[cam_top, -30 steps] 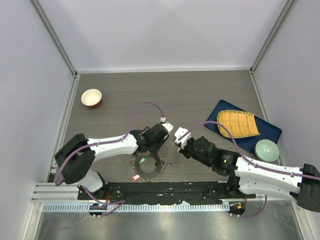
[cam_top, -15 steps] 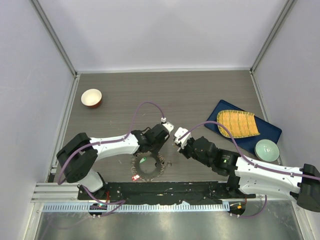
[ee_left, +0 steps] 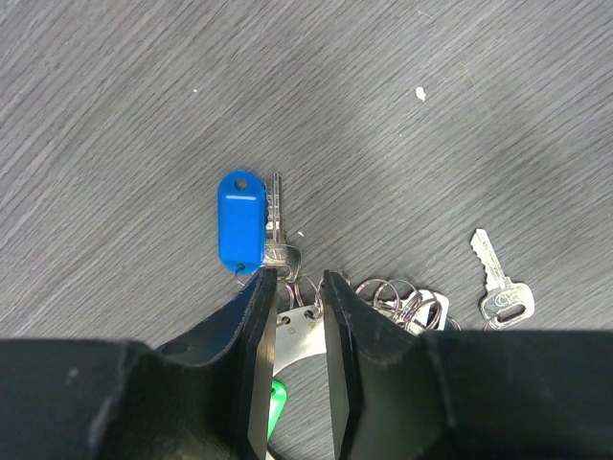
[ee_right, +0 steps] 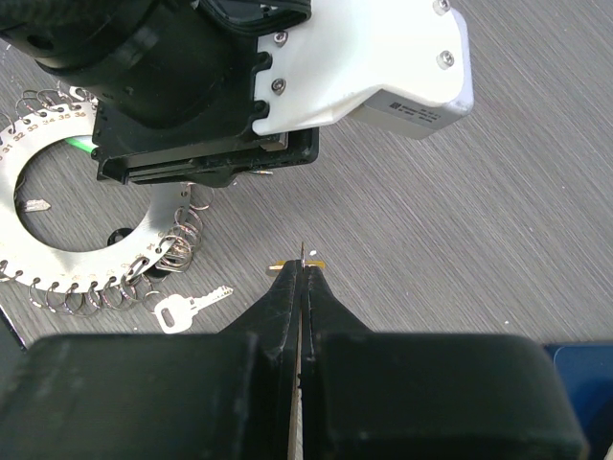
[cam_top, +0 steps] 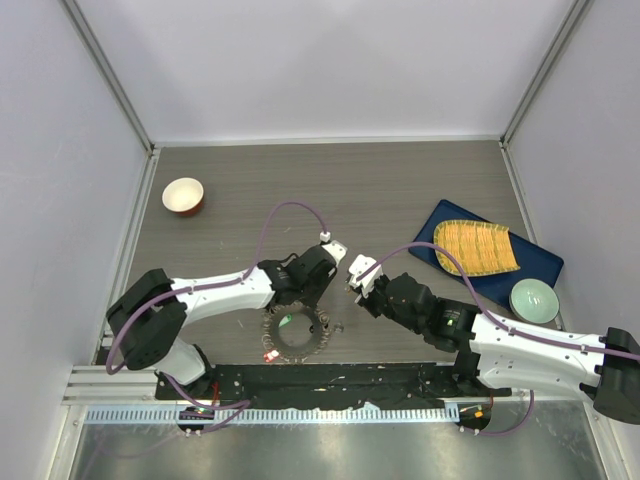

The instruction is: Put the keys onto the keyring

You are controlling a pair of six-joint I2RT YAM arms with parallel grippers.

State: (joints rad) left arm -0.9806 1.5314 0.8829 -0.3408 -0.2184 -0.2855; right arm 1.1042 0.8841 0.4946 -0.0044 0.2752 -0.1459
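Note:
The keyring (cam_top: 296, 336) is a flat grey toothed ring with several small split rings along its rim, lying near the front edge; green and red tags lie on and beside it. My left gripper (ee_left: 292, 280) hovers over its far rim (ee_left: 287, 331), jaws a narrow gap apart and holding nothing. A blue-tagged key (ee_left: 241, 220) lies just beyond its fingertips. A loose silver key (ee_left: 500, 295) lies to the right. My right gripper (ee_right: 302, 268) is shut on a thin key with a yellow tag (ee_right: 315, 262), seen edge-on, held above the table right of the keyring (ee_right: 144, 240).
A red-and-white bowl (cam_top: 183, 195) stands at the back left. A blue tray (cam_top: 540, 262) with a yellow mat (cam_top: 478, 247) and a pale green bowl (cam_top: 533, 300) is on the right. The two grippers are close together, the left one's body (ee_right: 239, 86) just ahead of the right.
The left arm has shifted very slightly over the keyring. The right arm has not visibly moved.

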